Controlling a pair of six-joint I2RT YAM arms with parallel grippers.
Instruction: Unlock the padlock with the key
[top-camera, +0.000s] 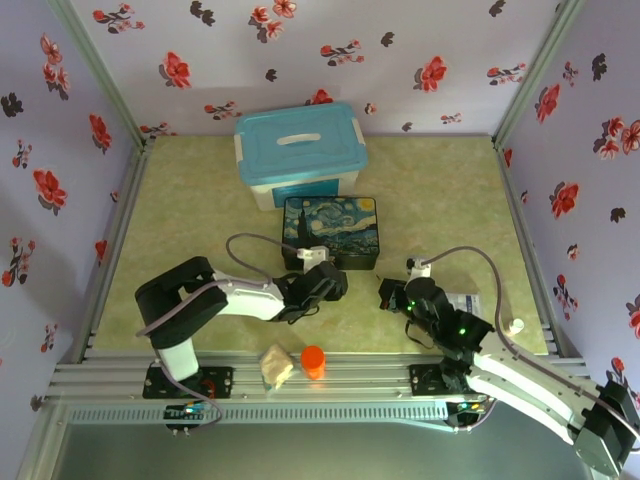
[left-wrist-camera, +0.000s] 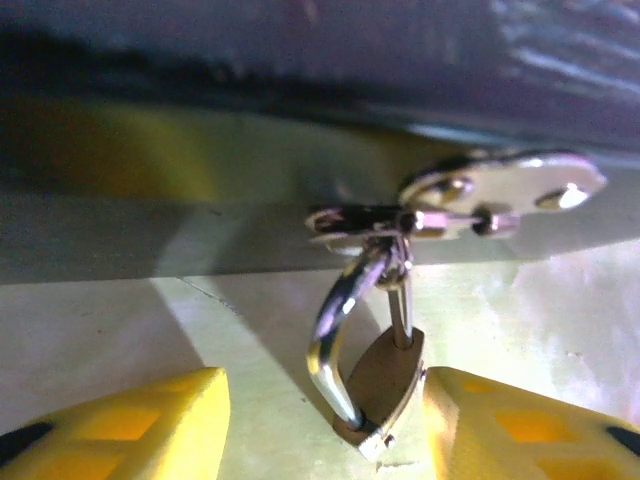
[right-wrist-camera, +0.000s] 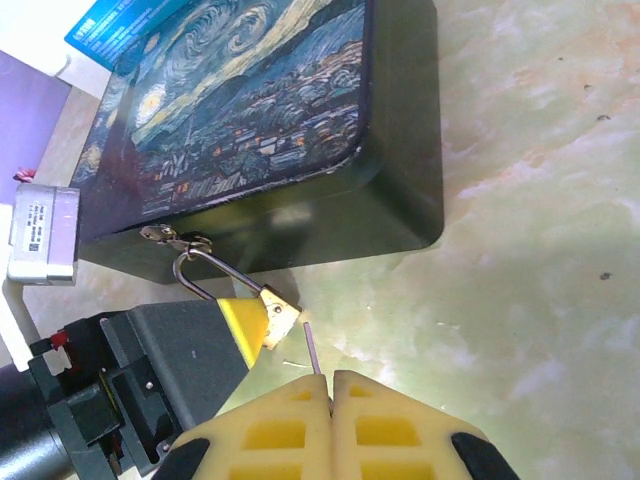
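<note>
Small brass padlock; thin silver shackle

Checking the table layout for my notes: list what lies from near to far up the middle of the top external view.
short orange cylinder → dark box painted with a swirling night sky → white plastic bin with a light-blue lid

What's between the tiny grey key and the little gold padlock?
Nothing visible: just bare table separates the thin dark grey metal key, pinched in the right gripper, from the small brass padlock.
</note>
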